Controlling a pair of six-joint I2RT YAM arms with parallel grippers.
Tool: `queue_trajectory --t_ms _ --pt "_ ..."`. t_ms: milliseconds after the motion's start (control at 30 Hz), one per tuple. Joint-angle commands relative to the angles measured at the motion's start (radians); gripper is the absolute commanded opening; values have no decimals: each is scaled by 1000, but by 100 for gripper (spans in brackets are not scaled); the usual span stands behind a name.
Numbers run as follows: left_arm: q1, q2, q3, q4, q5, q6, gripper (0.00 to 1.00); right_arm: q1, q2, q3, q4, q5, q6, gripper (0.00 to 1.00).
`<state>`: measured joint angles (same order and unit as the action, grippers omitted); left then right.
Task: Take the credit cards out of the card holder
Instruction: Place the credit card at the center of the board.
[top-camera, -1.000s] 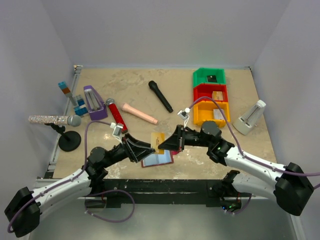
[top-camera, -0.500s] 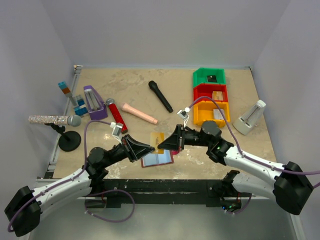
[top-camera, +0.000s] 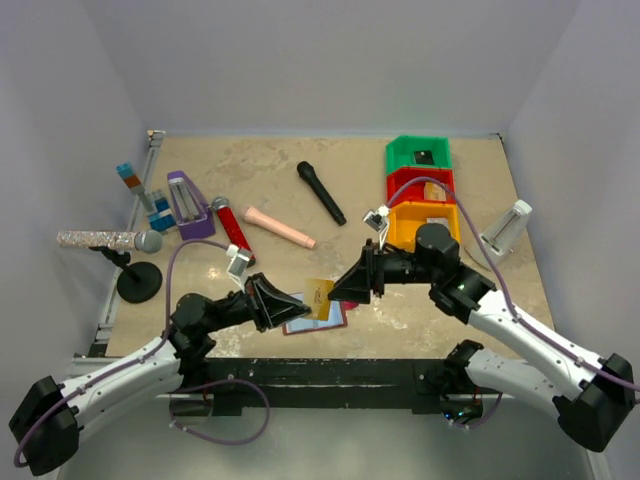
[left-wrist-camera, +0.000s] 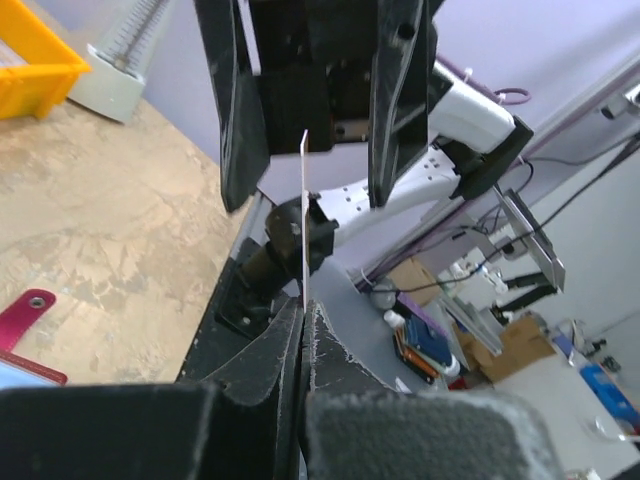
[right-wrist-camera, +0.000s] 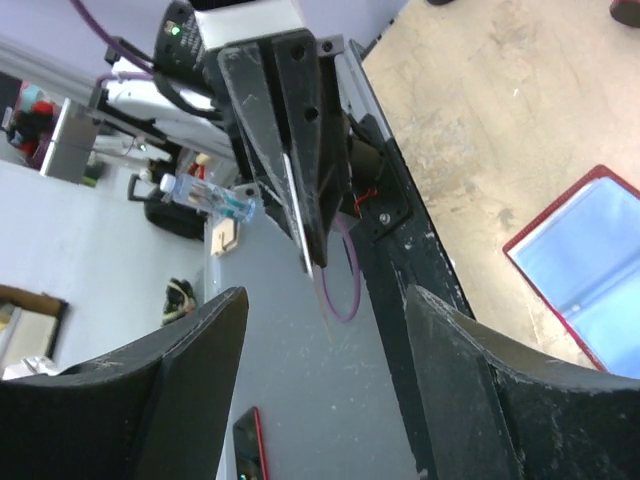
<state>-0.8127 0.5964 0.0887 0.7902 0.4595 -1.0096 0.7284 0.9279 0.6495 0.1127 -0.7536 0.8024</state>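
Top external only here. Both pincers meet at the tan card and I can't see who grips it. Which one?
Observer: Left wrist view: the left pincer is shut on the card, seen edge-on.
Operator: And the right?
Observer: The right pincer is open, fingers either side of the card, clear of it.
Operator: Holder?
Observer: Right wrist view: the card holder lies open on the table, and the sleeve it shows is plain blue.

Table (top-camera: 270, 170) bears card holder (top-camera: 312, 320), black microphone (top-camera: 320, 192), bins (top-camera: 398, 160), perhaps metronome (top-camera: 186, 205).
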Motion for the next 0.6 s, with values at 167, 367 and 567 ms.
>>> queue_trajectory --t_ms 167,367,567 --pt "1 89 180 -142 344 54 0 -27 2 320 -594 -162 -396 69" --pt "1 49 304 -454 354 201 0 -27 23 345 -657 -164 -433 65" --pt "1 77 344 -511 380 235 0 -26 28 340 -650 -182 -434 63"
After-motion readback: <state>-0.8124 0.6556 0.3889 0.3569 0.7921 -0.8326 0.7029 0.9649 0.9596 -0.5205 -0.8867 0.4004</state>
